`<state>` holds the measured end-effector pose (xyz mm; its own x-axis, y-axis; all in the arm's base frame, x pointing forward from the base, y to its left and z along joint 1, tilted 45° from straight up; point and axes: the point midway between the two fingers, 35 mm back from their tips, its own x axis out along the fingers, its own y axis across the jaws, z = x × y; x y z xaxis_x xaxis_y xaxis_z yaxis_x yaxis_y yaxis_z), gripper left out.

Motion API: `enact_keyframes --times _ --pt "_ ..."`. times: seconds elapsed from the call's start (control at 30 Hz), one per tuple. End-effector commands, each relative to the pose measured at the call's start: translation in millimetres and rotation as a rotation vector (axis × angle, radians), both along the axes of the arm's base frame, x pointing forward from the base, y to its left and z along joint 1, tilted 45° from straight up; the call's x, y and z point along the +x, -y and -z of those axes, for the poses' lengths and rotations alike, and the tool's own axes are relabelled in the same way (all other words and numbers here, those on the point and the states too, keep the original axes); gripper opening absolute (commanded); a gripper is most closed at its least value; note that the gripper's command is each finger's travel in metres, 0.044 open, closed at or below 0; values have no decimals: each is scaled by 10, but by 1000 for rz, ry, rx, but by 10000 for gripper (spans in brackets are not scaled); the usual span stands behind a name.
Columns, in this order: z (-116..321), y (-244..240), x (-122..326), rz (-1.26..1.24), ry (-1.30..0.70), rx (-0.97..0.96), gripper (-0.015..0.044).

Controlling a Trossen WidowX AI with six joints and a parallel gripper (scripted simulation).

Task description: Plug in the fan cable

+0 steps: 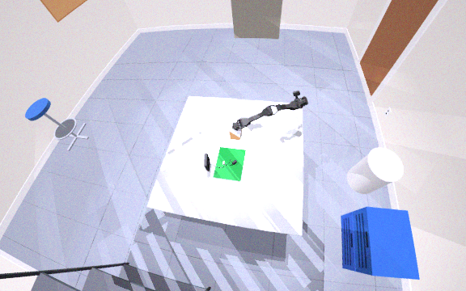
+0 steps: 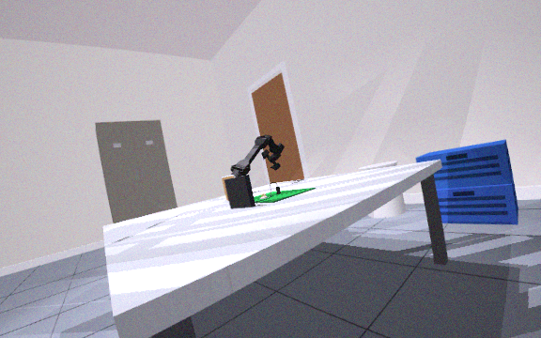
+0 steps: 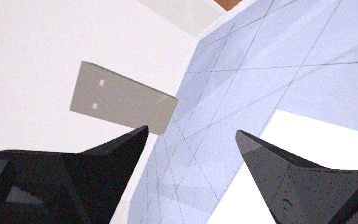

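The black fan (image 1: 206, 162) (image 2: 241, 192) stands upright beside the green board (image 1: 229, 175) (image 2: 299, 192). Its thin dark cable (image 1: 220, 166) runs over the board to a small dark piece (image 1: 234, 162) (image 2: 278, 190). A small white part (image 1: 223, 162) (image 2: 263, 196) is also on the board. The plug and the four-pin header are too small to tell apart, and I cannot tell whether they are joined. My gripper (image 3: 191, 131) is open, with nothing between its fingers. It is raised well away from the board and touches neither board nor cable.
The arm (image 1: 257, 116) (image 2: 252, 155) rises from its base at the back of the white table (image 1: 269, 194) (image 2: 181, 253). An orange block (image 1: 235, 136) (image 2: 225, 188) is beside the base. A blue cabinet (image 1: 391, 242) (image 2: 468, 183) and a white cylinder (image 1: 368, 174) stand off the table.
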<state>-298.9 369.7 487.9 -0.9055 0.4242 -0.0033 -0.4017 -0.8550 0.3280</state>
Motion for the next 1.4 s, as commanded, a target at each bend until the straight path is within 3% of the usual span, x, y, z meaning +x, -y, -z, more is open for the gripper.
enact_keyframes --times 0.0,0.33,0.63,1.07,1.37 --pt "58 -414 630 181 6 -27 440" --pt "203 -955 2060 543 13 -79 440" --pt "348 -1028 3441 868 8 -131 440" --pt "861 -516 5280 1272 -10 -295 440" --pt "1493 144 6215 1439 20 -485 440"
